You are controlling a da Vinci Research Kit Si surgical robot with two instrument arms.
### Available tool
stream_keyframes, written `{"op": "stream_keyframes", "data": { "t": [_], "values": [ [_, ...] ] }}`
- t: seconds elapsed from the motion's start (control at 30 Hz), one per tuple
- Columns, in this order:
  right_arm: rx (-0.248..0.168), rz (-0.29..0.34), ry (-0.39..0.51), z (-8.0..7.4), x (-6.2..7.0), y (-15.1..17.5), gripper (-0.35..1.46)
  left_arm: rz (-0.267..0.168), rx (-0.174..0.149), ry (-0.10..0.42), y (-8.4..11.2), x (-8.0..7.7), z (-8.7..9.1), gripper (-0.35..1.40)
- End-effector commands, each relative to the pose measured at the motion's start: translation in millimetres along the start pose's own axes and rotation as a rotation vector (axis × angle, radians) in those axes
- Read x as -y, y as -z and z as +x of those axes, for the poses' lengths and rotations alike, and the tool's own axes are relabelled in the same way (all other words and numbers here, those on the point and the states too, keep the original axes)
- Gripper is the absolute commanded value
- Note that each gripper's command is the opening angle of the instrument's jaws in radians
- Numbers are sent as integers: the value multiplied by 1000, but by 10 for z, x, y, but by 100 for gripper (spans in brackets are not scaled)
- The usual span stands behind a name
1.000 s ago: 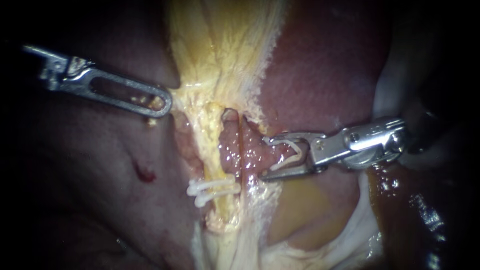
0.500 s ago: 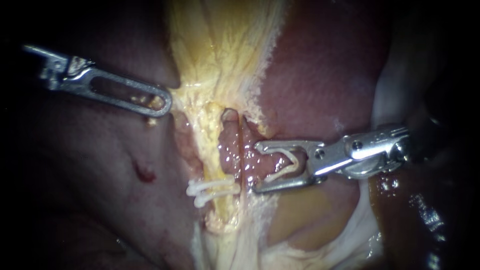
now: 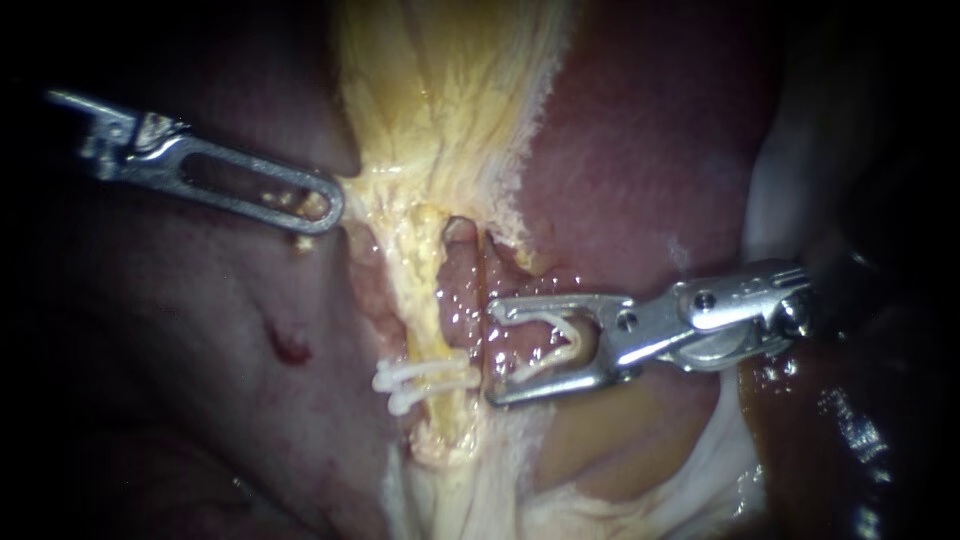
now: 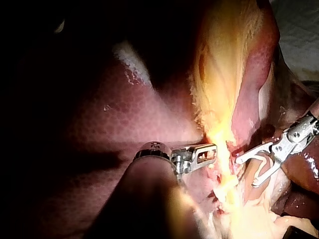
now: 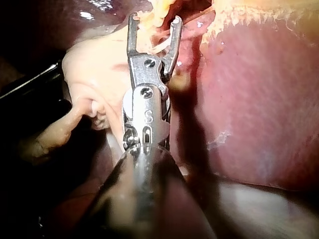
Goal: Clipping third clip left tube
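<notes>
In the endoscope view, the slender steel left instrument [image 3: 325, 208] had closed its jaws on the edge of the yellow fatty tissue [image 3: 430, 120]. The steel right instrument [image 3: 492, 353] stood wide, carrying an open white clip [image 3: 565, 345] still short of the tubes, just right of two set white clips [image 3: 425, 380]. The left wrist view showed the left instrument [image 4: 212, 153] closed at that tissue and the right instrument [image 4: 245, 173] spread. The right wrist view showed the right instrument [image 5: 154, 20] wide, with pale tissue between its jaws.

There are two instruments, the left instrument [image 3: 312, 205] and the right instrument [image 3: 492, 352]. I count three clips. Two white clips [image 3: 425, 378] lie closed, side by side, across the yellow tube [image 3: 430, 310]. The third clip [image 3: 556, 345] sits open inside the jaws of the right instrument, and both jaws touch it. The tubes seem to be two, the yellow one and a pink tube [image 3: 462, 295] just beside it, but this count is not sure. There is one liver [image 3: 640, 150], and one small red spot [image 3: 290, 348] on the tissue.
</notes>
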Motion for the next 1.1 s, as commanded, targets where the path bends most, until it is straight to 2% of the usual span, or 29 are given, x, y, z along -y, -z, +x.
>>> {"op": "stream_keyframes", "data": {
  "t": [0.03,0.3,0.7,1.1],
  "values": [
    [1,2,-3,0,-1,-2,49,0,0,0,0,0,0,-35],
    [2,-5,-24,-8,-10,-14,49,-1,1,0,-1,0,1,-35],
    [3,-10,-106,-33,-39,-20,49,-1,1,0,-2,0,1,-35],
    [-25,12,-143,-35,-45,-22,49,0,0,-1,-3,0,2,-35]
  ]
}}
